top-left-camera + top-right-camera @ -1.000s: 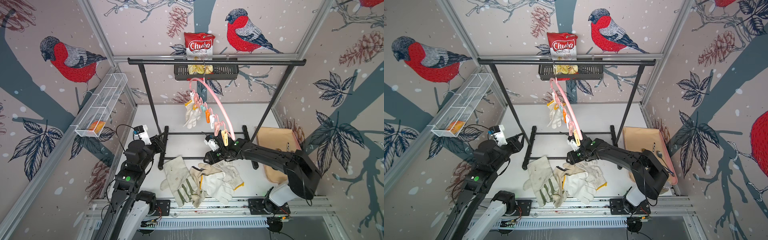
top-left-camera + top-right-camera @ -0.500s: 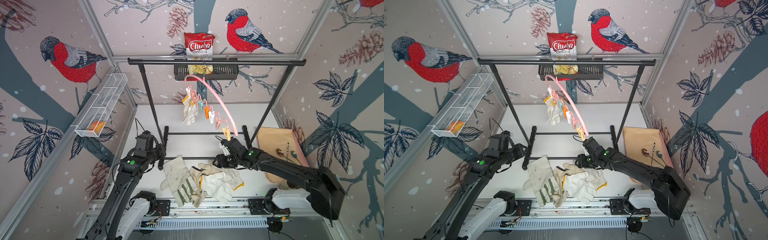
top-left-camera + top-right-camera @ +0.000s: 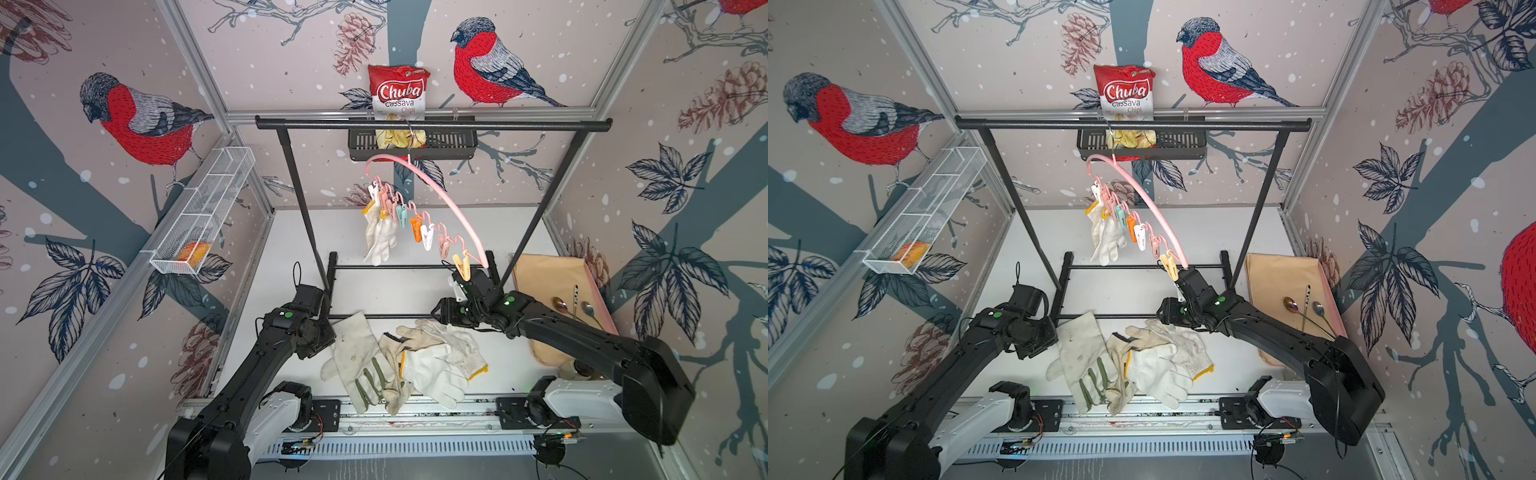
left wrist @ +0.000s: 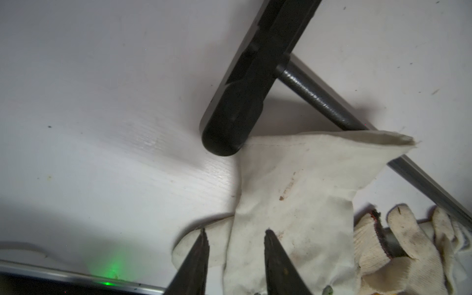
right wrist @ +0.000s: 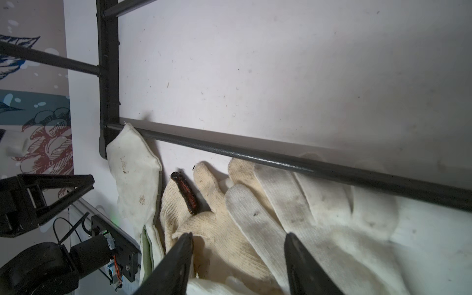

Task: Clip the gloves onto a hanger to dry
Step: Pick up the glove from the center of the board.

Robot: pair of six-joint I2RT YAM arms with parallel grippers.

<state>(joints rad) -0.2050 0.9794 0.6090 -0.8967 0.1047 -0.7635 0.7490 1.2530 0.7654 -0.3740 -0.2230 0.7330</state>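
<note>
Several off-white gloves (image 3: 432, 357) lie in a pile on the white table near the front edge. The canvas glove (image 3: 353, 349) with grey-green fingertips lies leftmost. One knit glove (image 3: 380, 237) hangs clipped on the pink hanger (image 3: 436, 195), beside its row of pastel clothespins (image 3: 426, 237). My left gripper (image 4: 235, 231) is open just above the canvas glove (image 4: 293, 184), near its thumb. My right gripper (image 5: 238, 235) is open over the knit gloves (image 5: 255, 224), by the dark-edged cuff (image 5: 185, 191). In a top view the right gripper (image 3: 440, 313) sits at the pile's far edge, below the hanger's lowest clip.
The black garment rack (image 3: 432, 124) stands over the table, and its low crossbar (image 3: 395, 316) touches the gloves. A black basket (image 3: 449, 143) with a chips bag hangs at the back. A white wire basket (image 3: 203, 212) is on the left wall. A tan mat (image 3: 540, 282) with spoons lies right.
The left arm came down to the glove pile. The right gripper shifted a little right over the gloves, and the left gripper dropped to the canvas glove with its jaws narrowed. The hanger swung slightly.
</note>
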